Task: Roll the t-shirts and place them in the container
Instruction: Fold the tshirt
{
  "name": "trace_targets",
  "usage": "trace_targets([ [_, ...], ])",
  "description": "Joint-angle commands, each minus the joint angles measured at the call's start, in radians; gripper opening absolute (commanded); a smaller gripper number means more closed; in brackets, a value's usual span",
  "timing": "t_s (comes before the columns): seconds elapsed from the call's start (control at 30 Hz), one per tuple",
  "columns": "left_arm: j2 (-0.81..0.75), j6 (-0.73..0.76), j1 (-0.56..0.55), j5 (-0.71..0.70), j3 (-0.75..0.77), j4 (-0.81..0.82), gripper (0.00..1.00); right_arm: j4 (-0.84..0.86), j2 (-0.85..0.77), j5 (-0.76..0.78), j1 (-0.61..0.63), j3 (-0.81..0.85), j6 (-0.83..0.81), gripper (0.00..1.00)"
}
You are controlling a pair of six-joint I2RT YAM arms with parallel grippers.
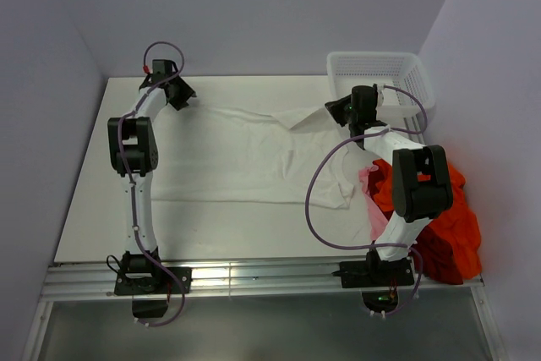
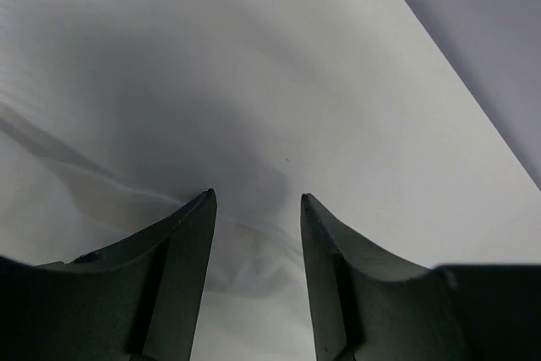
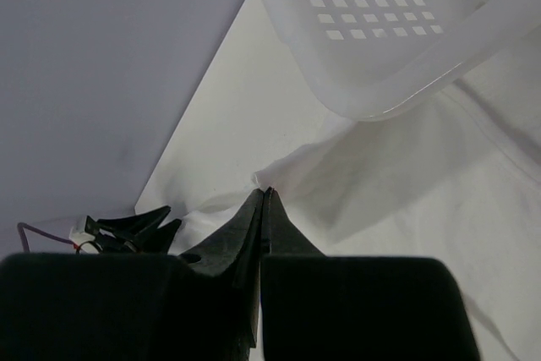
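A white t-shirt (image 1: 245,154) lies spread flat across the table. My left gripper (image 1: 180,94) is open at the shirt's far left corner. In the left wrist view (image 2: 258,200) its fingers straddle a low wrinkle of the white cloth (image 2: 245,268) without holding it. My right gripper (image 1: 336,111) is shut on the shirt's far right edge, which is lifted into a fold (image 1: 297,118). The right wrist view (image 3: 267,194) shows the jaws closed, with the white cloth (image 3: 380,192) bunched at their tip. A pile of orange-red t-shirts (image 1: 448,213) lies at the table's right edge.
A white mesh basket (image 1: 380,72) stands at the far right corner, just behind my right gripper, and hangs over it in the right wrist view (image 3: 380,31). A pale pink cloth (image 1: 372,192) lies beside the orange-red pile. Walls close in the table on three sides.
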Motion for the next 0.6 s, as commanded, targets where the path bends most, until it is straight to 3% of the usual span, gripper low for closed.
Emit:
trace_targets([
  [0.0,-0.038,0.029,0.049,-0.067,-0.061,-0.059,0.51,0.033,-0.009,0.016,-0.008,0.034,0.003,0.0],
  [0.37,-0.128,0.024,0.086,-0.113,-0.155,-0.041,0.5,0.024,-0.009,0.038,-0.016,0.031,0.026,0.0],
  [0.57,-0.323,0.014,0.086,-0.162,-0.374,0.113,0.51,0.025,-0.004,0.028,-0.016,0.028,0.028,0.0],
])
